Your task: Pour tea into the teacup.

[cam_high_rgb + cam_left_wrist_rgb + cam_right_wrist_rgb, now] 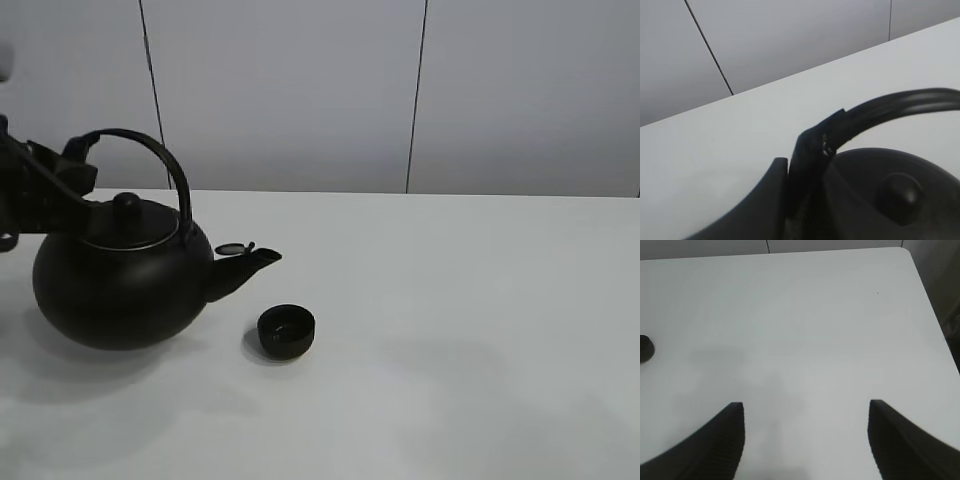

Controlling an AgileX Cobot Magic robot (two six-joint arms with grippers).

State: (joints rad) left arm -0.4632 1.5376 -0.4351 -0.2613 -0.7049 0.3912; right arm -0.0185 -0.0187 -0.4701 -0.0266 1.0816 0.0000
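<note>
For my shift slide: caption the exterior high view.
Left hand grips the black kettle by its arched handle, spout aimed toward the teacup on the white table.

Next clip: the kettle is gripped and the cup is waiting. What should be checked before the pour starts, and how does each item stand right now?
1. Left gripper shut on the kettle by its handle: ok.
2. Lid seated on the kettle: ok.
3. Flap at the spout raised: ok.
4. Teacup upright, nothing covering it: ok.
5. Spout tip directly over the teacup: cannot tell. In the high view it shows up and to the left of the cup.
6. Right gripper open and away from the teacup: ok.
</note>
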